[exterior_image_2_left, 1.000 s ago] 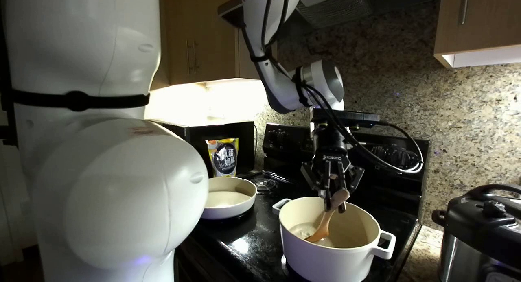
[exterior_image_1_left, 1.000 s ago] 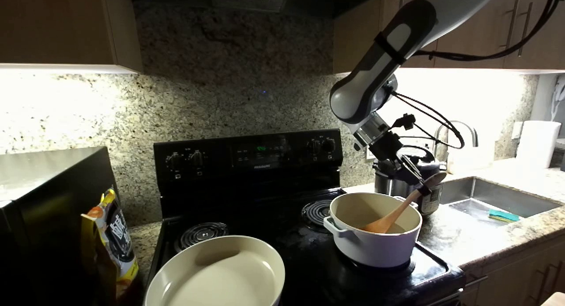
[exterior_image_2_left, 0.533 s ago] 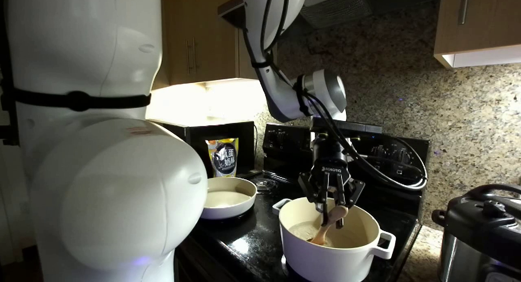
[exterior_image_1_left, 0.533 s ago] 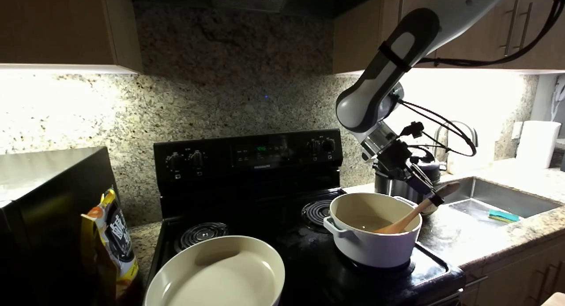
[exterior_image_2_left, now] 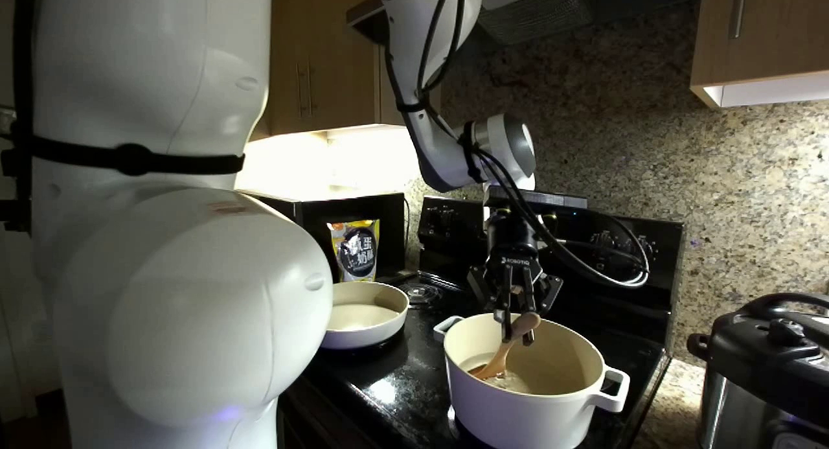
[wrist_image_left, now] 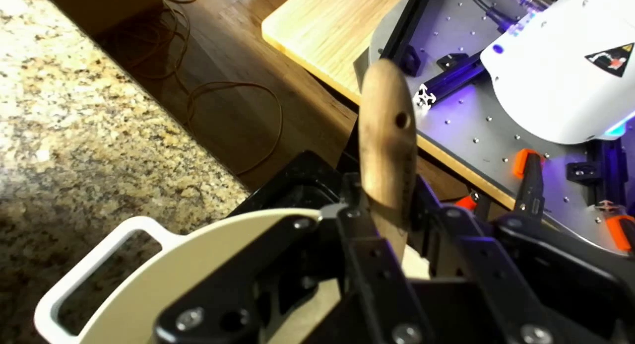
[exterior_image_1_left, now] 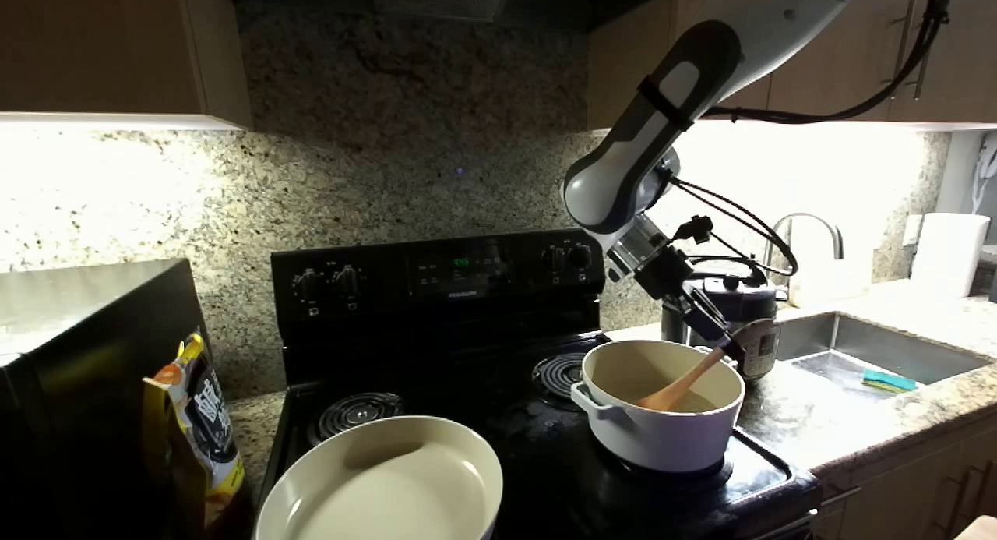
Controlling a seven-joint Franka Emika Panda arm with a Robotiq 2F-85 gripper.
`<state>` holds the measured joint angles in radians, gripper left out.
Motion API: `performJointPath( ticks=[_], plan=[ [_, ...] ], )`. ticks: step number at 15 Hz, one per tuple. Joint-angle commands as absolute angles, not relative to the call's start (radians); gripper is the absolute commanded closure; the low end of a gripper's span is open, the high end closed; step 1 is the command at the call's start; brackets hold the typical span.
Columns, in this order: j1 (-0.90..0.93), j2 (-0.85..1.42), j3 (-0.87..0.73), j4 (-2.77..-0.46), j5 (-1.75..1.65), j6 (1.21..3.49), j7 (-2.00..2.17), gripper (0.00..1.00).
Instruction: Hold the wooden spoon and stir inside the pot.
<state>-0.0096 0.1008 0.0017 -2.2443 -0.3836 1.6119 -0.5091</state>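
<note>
The wooden spoon (exterior_image_1_left: 685,383) is standing slanted in the pot (exterior_image_1_left: 662,440). Its bowl end is low inside the pot, and in both exterior views its long axis climbs from there up and to the right. In the wrist view the round handle end, with one small hole, is seen beyond the pot's rim. The gripper (exterior_image_2_left: 517,333) is over the pot, its fingers drawn together on the spoon's handle, near the upper end.

On the gripper one can read "ROBOTIQ". The bag (exterior_image_2_left: 356,251), well apart from the pot, carries Chinese characters, among them 蛋 and 奶. The stove panel (exterior_image_1_left: 459,275) behind the pot has small lettering, which is too blurred for me to read surely.

In an exterior view, the pot's inside gives more room to the right of the spoon than to the left. The pot stands near the edge of the stove (exterior_image_1_left: 537,462); the shallow dish (exterior_image_1_left: 397,481) is apart from it, and the cooker (exterior_image_2_left: 754,348) is near it.
</note>
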Motion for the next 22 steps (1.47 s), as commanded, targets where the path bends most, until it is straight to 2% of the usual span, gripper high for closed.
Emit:
performJointPath(
  ticks=[1,14,22],
  plan=[
    [-0.014,0.128,0.008,-2.175,-0.362,1.581,-0.535,0.92],
    [-0.077,0.103,-0.047,-2.264,-0.384,1.599,-0.544,0.92],
    [-0.045,0.144,-0.005,-2.211,-0.327,1.561,-0.575,0.92]
  ],
)
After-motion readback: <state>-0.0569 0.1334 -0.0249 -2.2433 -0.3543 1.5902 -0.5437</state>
